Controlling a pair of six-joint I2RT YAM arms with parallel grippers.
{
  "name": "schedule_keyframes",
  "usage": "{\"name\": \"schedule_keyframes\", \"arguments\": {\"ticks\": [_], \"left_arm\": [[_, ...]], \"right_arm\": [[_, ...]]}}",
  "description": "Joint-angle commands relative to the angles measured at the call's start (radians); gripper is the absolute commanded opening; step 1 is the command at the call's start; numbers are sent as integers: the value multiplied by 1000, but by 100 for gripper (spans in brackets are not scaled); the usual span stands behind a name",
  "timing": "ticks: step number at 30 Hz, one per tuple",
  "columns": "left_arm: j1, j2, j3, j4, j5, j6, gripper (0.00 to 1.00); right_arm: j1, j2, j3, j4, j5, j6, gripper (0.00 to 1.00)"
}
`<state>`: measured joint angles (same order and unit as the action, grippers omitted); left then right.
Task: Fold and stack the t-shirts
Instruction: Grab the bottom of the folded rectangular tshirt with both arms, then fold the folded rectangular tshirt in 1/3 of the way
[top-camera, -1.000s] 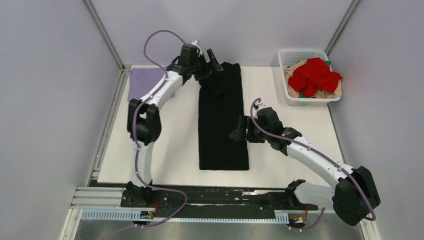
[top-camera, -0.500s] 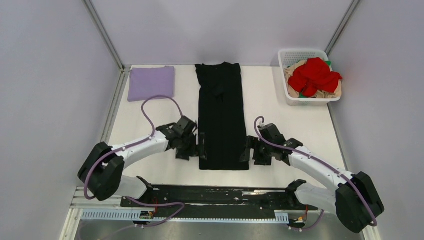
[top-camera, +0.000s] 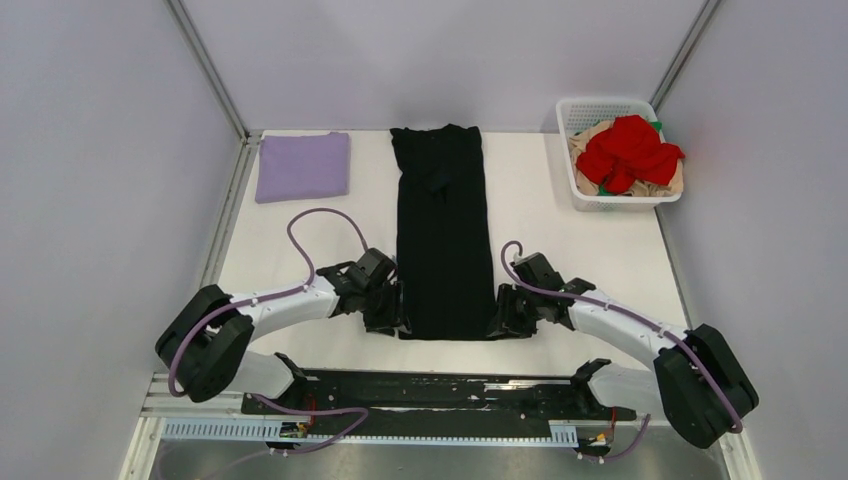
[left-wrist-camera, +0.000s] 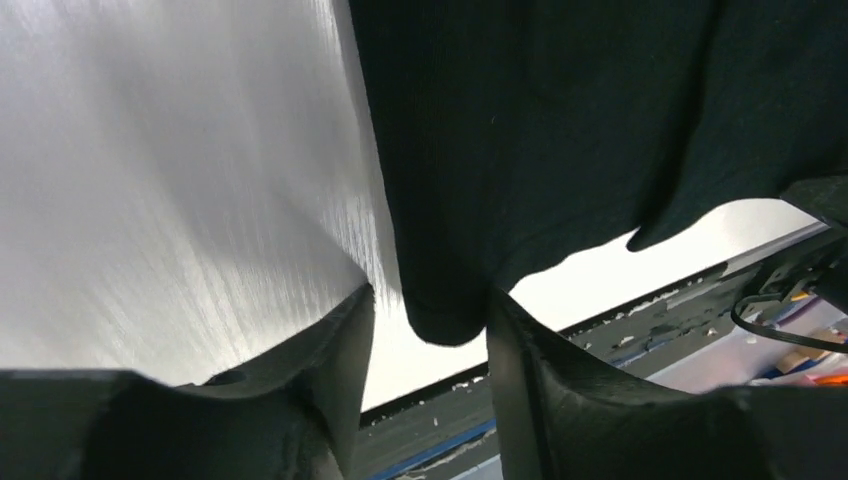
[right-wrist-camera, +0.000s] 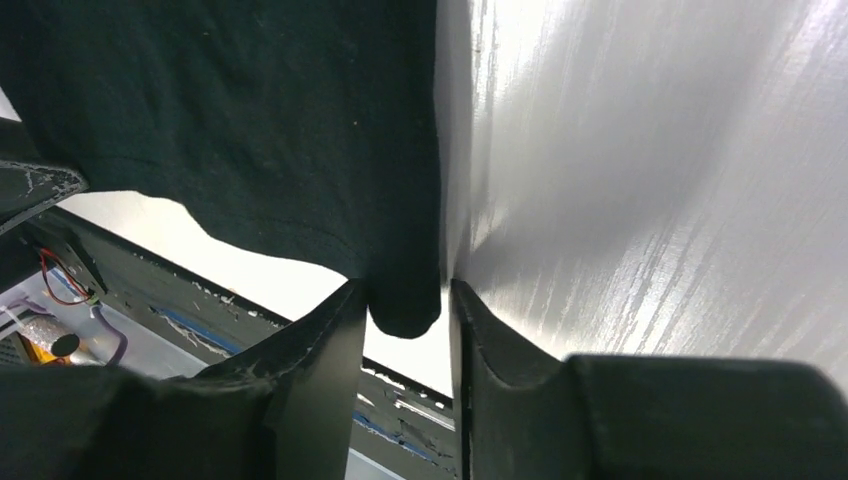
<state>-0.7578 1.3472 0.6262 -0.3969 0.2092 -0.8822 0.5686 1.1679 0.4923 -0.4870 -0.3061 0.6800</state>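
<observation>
A long black t-shirt (top-camera: 440, 240) lies folded into a narrow strip down the middle of the table. My left gripper (top-camera: 395, 310) is at its near left corner. In the left wrist view that corner of the black t-shirt (left-wrist-camera: 520, 130) hangs between the jaws of the left gripper (left-wrist-camera: 430, 310). It touches the right finger, and a thin gap is left at the other. My right gripper (top-camera: 500, 315) is at the near right corner. In its wrist view the right gripper (right-wrist-camera: 405, 300) is closing on the black t-shirt (right-wrist-camera: 250, 120). A folded lavender t-shirt (top-camera: 303, 167) lies at the far left.
A white mesh basket (top-camera: 568, 110) stands at the far right and holds a red t-shirt (top-camera: 628, 150) on top of tan and green cloth. The table's near edge and the black rail (top-camera: 440, 385) run just on the near side of both grippers.
The left arm swung from the shirt's far end down to its near left corner. The right gripper slid down to the near right corner. Both sets of jaws have narrowed around the cloth.
</observation>
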Motion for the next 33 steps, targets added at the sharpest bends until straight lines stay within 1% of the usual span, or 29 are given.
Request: {"name": "schedule_keyframes", "arguments": {"ticks": [1,2,3,4,5,6,7,12,15,17,20,23,24,28,33], "left_arm": [[-2,52,26,40,-4,4,44],[-2,61,25,40,-3,8,40],[-2,65,25,38,-1,9,31],[-2,69,24,37,-2,12,26],[-2,69,22,30,-3,13,10],[-2,64,20,23,-3,15,4],[-4,57,17,12,-7,15,0],[-18,-60,-48,-3,1,7,0],[-23,-135,-60,-14,30,3,0],[-25,-172,-55,-3,47,3,0],[-24,-205,-34,59,42,-1,0],[-13,-191,4,120,-7,20,0],[-2,-180,16,142,-14,27,0],[67,-83,120,165,-80,79,0],[138,79,281,166,-91,155,0]], "right_arm": [[-2,28,-14,63,9,-1,30],[-1,36,-16,68,13,-1,25],[-2,45,-16,68,14,0,19],[-1,49,-19,68,8,0,11],[-2,49,-23,66,-6,-1,5],[-1,43,-29,61,-26,0,0],[-1,31,-42,59,-48,4,0],[2,-105,-126,67,-159,33,0],[6,-181,-139,72,-213,45,0],[7,-221,-124,73,-204,46,0],[7,-240,-64,79,-145,29,0],[2,-206,18,92,-46,-2,0],[-1,-181,49,99,-34,-9,0],[-12,-62,121,189,-18,-34,0],[-80,100,238,251,58,-32,0]]}}
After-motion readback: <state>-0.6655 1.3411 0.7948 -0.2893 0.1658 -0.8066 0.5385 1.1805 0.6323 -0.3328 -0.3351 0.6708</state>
